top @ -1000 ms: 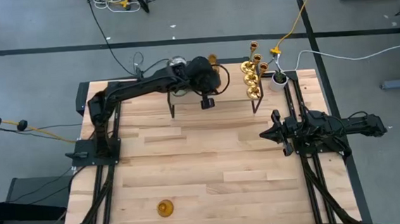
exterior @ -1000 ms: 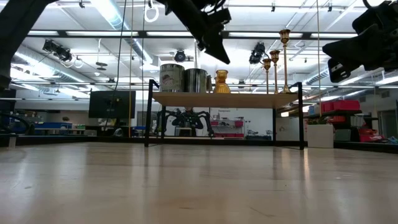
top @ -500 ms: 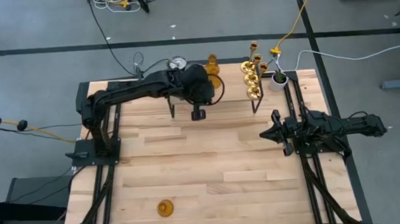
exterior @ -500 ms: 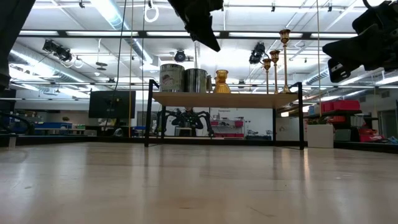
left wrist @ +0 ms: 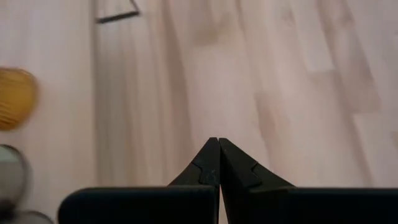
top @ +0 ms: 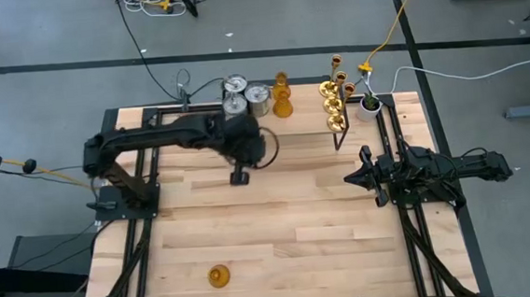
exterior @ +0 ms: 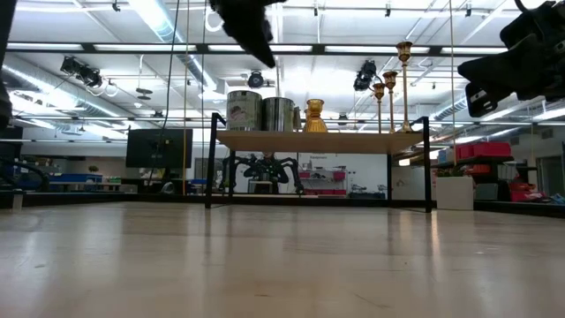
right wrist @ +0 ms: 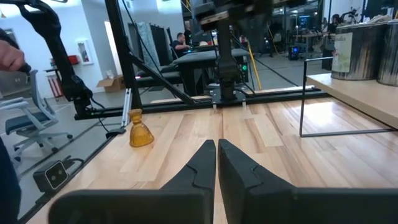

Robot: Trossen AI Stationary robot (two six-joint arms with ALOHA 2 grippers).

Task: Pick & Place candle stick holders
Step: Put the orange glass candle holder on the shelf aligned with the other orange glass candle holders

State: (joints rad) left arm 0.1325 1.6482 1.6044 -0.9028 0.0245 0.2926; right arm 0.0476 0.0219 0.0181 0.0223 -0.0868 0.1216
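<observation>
Hovering mid-table, left end effector (top: 240, 178) pressed together; amber holder (top: 219, 276) near front edge.

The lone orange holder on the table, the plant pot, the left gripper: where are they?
Orange holder (top: 219, 276), high view, its top.
Plant pot (top: 370, 106), high view, white rim.
Left gripper (top: 240, 177), high view, shut fingertips.

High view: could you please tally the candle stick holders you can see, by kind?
Silvery glass cylinders: 3
Amber bell-shaped holders: 2 clearly seen, one on the shelf and one on the table
Brass stemmed holders: 3
Total: 8
</observation>
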